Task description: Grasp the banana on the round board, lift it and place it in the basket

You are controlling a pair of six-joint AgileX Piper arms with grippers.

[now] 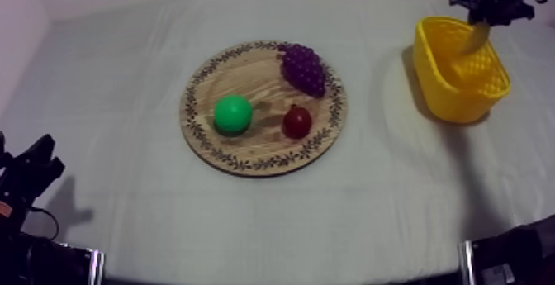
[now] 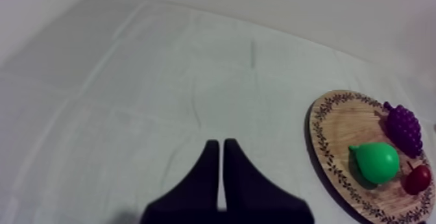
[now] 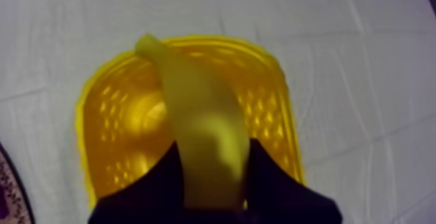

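Two right jaws pinch curved banana (image 3: 201,123) over perforated yellow basket (image 3: 107,129); left jaws pressed together.

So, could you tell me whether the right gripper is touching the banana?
Touching. The right wrist view shows the right gripper shut on the banana, gripping both its sides, above the yellow basket.

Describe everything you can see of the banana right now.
The banana is plain yellow, smooth and plastic-looking, gently curved. The right claw is shut on one end, a black finger at each side; the rest points out over the yellow basket, its free tip toward the far rim. Whether the tip touches the basket is unclear.
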